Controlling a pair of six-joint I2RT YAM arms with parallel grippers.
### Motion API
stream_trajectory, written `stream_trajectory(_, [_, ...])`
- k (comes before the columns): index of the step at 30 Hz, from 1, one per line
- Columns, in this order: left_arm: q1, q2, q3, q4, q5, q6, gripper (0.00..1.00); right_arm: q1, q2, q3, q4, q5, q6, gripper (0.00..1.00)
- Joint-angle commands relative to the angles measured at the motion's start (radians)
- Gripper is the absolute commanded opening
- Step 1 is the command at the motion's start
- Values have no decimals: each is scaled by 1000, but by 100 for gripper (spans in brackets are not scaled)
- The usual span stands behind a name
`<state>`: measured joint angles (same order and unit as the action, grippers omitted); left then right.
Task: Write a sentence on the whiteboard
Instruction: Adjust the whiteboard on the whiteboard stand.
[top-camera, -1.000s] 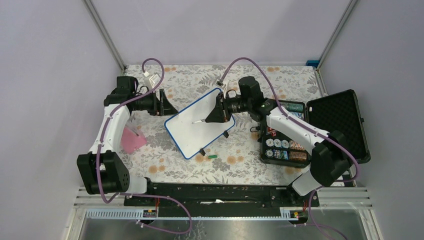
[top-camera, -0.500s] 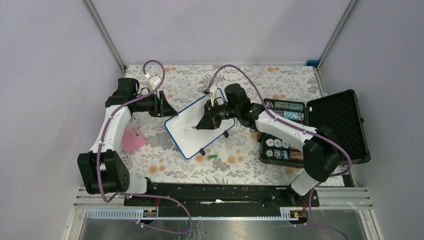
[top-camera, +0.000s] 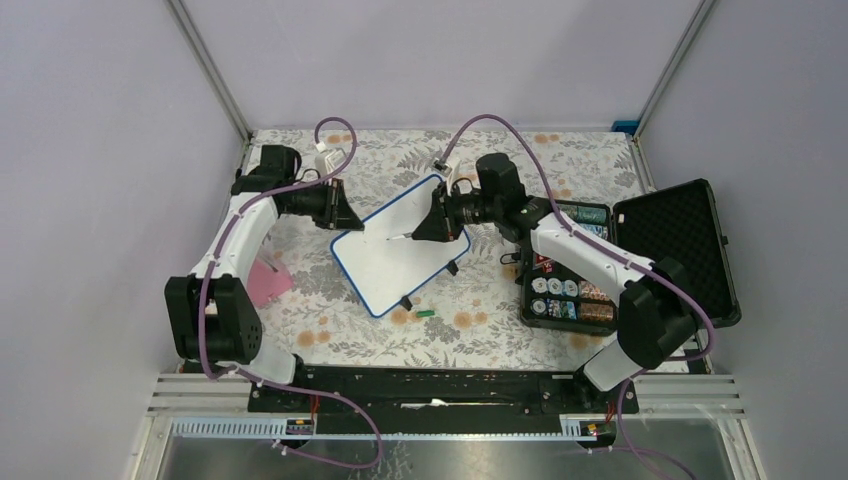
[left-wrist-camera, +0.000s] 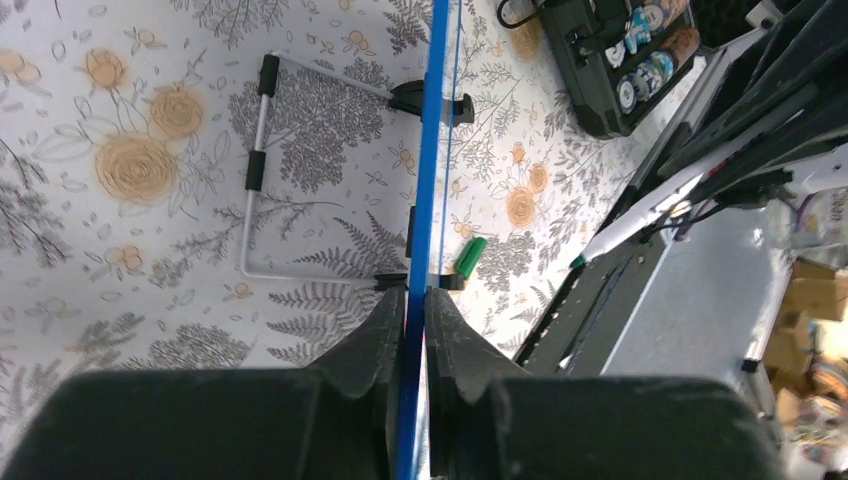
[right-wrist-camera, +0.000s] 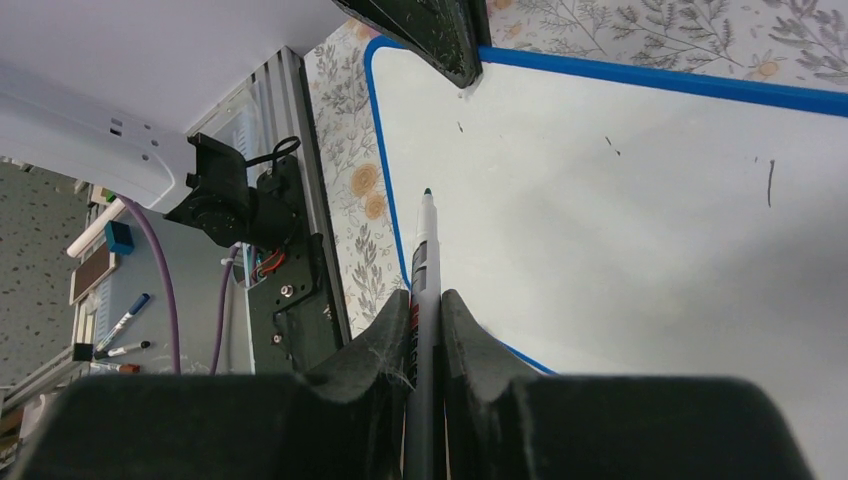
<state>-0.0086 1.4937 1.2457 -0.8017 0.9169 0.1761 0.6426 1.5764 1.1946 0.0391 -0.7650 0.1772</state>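
Right pincer (right-wrist-camera: 424, 302) clamps marker (right-wrist-camera: 425, 235), tip pointing left over whiteboard (right-wrist-camera: 600, 250); left pincer (left-wrist-camera: 413, 300) clamps whiteboard edge.

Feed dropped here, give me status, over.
Left gripper clamps whiteboard edge. Right gripper holds marker, tip over board. Only stray marks written. Green cap lies off board.

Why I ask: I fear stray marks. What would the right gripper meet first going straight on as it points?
The whiteboard: the marker in the right gripper aims at its white face and would likely touch first; the gap is unclear.
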Motion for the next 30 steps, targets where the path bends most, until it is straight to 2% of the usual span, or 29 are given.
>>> stream_trajectory(1, [-30,45,81,-24,-8,107,8,-31,-65,-17,18,-55,-10,0])
stream_trajectory(7, [-43,122,148,-84,0,215,0,-36,-64,-23,18,-102,-5,0])
stream_trajectory(13, [-53,163,208,-147,-25,319,0,-37,-60,-22,16,-127,-3,0])
stream_trajectory(22, [-53,92,175,-208,-101,369,0,-38,-84,-23,-1,-139,-7,0])
stream_trajectory(27, [-41,70,202,-219,-138,377,8,-40,-109,-15,-26,-157,-9,0])
stream_trajectory(28, [-39,70,214,-233,-148,385,13,-45,-115,-10,-32,-162,-14,0])
stream_trajectory(30, [-35,65,245,-254,-167,395,35,-65,-129,-7,-79,-175,-16,0])
